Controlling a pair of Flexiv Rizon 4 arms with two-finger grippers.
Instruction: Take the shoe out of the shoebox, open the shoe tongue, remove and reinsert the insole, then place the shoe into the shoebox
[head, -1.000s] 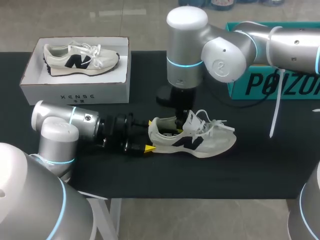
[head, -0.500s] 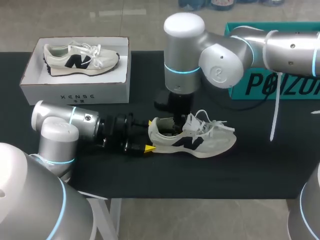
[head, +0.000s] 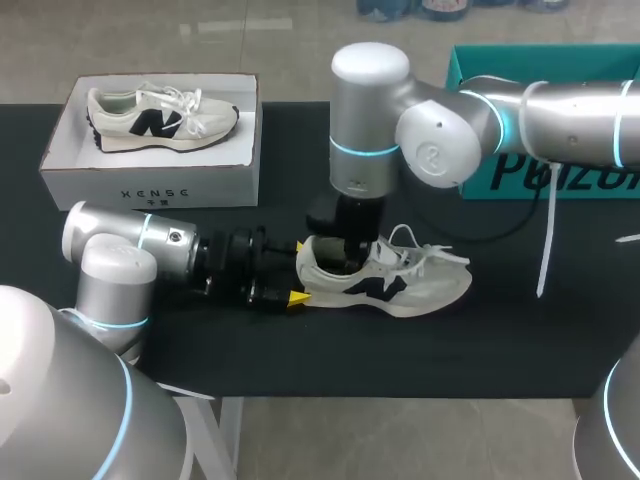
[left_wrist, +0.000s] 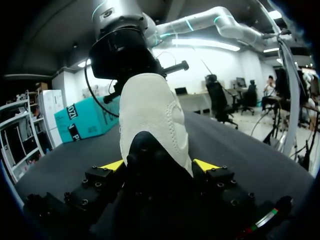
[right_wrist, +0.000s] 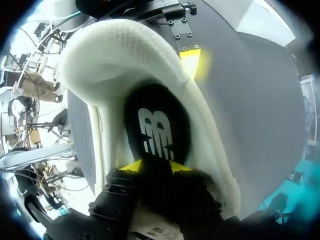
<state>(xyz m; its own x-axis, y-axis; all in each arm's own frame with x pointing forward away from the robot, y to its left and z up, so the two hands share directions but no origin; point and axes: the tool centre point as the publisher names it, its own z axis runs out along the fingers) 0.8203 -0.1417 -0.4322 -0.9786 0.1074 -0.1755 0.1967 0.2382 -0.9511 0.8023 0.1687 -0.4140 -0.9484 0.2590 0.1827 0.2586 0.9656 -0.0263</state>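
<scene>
Shoebox (head: 150, 182) holding another shoe (head: 160, 115) far left, teal box (head: 530, 170) back right, my shoe (head: 400, 285) lying mid-table (head: 500, 330), heel left, toe right, left gripper (head: 300, 270) clamping its heel, right gripper (right_wrist: 151, 166) filling the opening over the insole (right_wrist: 156, 131), grip unclear.

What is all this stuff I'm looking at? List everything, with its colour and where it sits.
shoe: one, cream with a dark logo, lying mid-table, laces loose.
insole: one, black with a white logo, inside that shoe.
second shoe: one, same colours, in the shoebox.
shoebox: one, white, open, far left of the table.
teal box: one, far right.
cable: one, black, between shoe and teal box.
table: one, black.
left gripper: yellow-tipped fingers clamp the shoe's heel from both sides.
right gripper: down in the shoe's opening, at the insole.
</scene>
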